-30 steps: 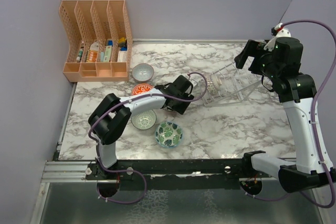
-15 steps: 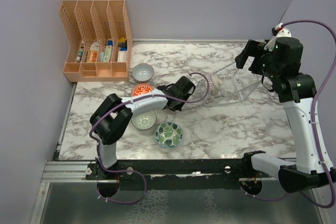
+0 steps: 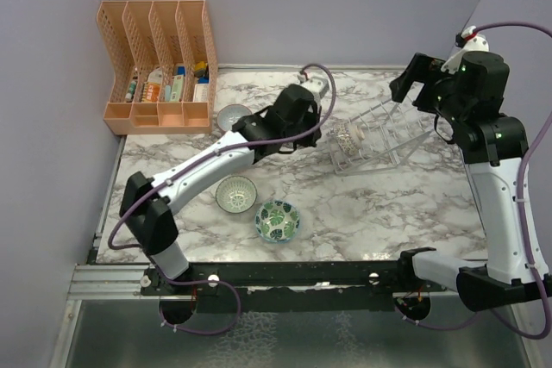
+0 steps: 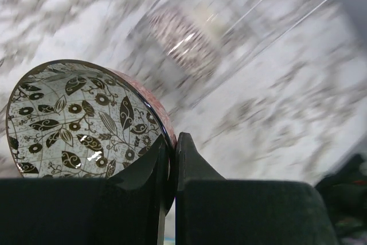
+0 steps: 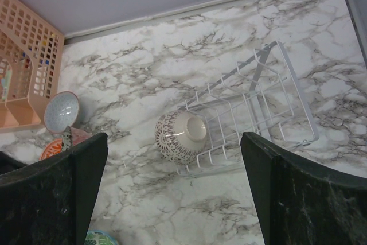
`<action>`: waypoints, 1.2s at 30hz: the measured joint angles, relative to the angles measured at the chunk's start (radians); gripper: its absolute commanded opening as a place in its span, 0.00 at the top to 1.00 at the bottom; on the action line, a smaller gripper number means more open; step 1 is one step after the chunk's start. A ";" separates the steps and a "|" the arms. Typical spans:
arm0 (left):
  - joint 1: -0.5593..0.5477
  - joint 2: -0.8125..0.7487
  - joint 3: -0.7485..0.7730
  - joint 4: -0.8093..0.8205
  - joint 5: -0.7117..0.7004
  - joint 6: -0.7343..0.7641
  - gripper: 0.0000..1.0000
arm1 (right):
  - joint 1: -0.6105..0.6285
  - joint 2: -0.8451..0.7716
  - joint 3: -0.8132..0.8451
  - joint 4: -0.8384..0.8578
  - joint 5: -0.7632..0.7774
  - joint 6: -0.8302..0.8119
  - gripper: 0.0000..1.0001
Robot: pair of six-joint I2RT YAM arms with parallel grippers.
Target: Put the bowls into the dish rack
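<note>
2 fingers (image 4: 198, 167) of the left gripper (image 4: 172, 153) clamp the rim of a round ceramic bowl (image 4: 86, 119), dark leaf print inside, above the marble table (image 3: 414, 204). At 3 o'clock stands the clear wire dish rack (image 3: 388, 131), a speckled bowl (image 3: 348, 137) tipped in its 9 o'clock end; bare marble at its 6 o'clock. The right gripper (image 5: 172, 140) gapes wide. Writing in the orange plastic organiser (image 3: 155, 32) is too small to read.

top external: overhead, behind bases, whole worktop (image 3: 388, 204)
right wrist: high, downward on dish rack (image 5: 255, 78)
left wrist: hugging left tool (image 4: 172, 142), same rack ahead
</note>
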 measured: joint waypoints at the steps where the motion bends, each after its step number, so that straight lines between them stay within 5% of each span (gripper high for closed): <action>1: 0.000 -0.026 0.024 0.029 0.021 -0.034 1.00 | 0.000 0.006 0.014 0.001 0.000 0.003 0.00; 6: 0.014 -0.139 0.043 0.252 0.134 -0.268 1.00 | 0.000 0.040 0.070 0.001 -0.003 0.018 0.00; 12: 0.068 -0.188 -0.190 0.678 0.239 -0.616 1.00 | 0.000 0.072 0.103 0.011 -0.041 0.053 0.00; 17: 0.092 -0.122 -0.345 0.933 0.251 -0.871 1.00 | 0.000 0.076 0.103 0.018 -0.080 0.079 0.00; 25: 0.089 0.040 -0.379 1.327 0.229 -1.186 1.00 | 0.000 0.075 0.095 0.037 -0.129 0.103 0.00; 36: 0.089 0.253 -0.319 1.501 0.179 -1.398 1.00 | 0.000 0.075 0.080 0.049 -0.147 0.093 0.00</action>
